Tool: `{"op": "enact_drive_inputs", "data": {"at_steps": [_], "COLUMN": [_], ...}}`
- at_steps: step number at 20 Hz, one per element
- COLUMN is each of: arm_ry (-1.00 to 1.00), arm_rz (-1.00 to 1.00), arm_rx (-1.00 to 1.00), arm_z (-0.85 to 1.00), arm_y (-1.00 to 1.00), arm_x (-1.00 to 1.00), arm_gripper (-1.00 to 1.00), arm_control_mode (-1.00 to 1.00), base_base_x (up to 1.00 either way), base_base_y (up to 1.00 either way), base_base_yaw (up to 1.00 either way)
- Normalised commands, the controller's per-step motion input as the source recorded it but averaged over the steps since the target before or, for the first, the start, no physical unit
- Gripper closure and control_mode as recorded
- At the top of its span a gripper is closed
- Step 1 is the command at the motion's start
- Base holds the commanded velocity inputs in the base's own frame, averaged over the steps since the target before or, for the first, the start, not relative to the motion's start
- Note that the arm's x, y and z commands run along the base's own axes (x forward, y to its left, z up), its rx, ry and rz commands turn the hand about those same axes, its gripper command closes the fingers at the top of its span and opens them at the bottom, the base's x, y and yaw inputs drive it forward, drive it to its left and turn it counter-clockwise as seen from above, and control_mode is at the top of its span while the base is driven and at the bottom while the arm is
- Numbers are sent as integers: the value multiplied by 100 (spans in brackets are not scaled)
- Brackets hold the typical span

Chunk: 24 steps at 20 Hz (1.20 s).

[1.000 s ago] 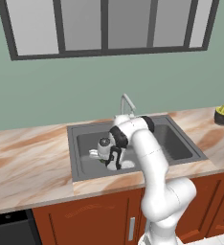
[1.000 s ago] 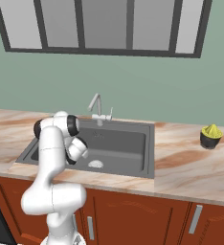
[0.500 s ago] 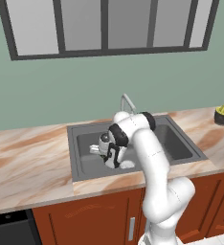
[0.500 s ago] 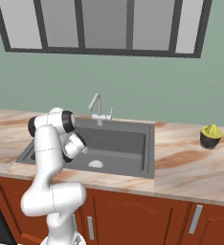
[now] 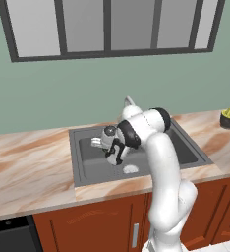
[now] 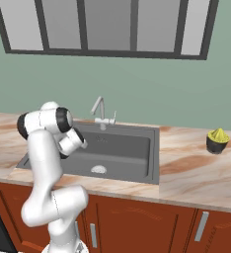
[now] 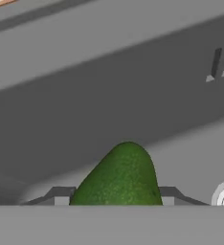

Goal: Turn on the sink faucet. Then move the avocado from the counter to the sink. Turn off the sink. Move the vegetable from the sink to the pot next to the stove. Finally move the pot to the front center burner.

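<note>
The gripper (image 7: pixel 115 198) is grasping the avocado (image 7: pixel 118 178), which is sitting directly between the two finger tips with its long axis running across the gripper's line of sight and its narrow end pointing up in the hand view. In the left base view the gripper (image 5: pixel 113 151) is hanging low inside the sink (image 5: pixel 87 170), just beside the pale drain (image 5: pixel 130 169). Judged from this, the fruit is needing lifting up and out over the surface (image 5: pixel 28 167).
</note>
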Motion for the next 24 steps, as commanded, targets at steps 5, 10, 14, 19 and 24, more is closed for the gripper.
{"op": "enact_drive_inputs", "data": {"at_steps": [5,10,14,19,24], "arm_ry": [-8,-5,0,0,0], "arm_rz": [1,1,0,0,0], "arm_rx": [0,0,1,8,12], "arm_z": [100,99,99,100,96], "arm_y": [20,30,22,7,0], "arm_x": [-24,-32,-42,-38,-32], "arm_gripper": [100,100,100,100,100], "arm_control_mode": [-100,-100,-100,-100,-100], "base_base_x": [0,0,0,0,0], "base_base_y": [0,0,0,0,0], "base_base_yaw": [0,0,0,0,0]}}
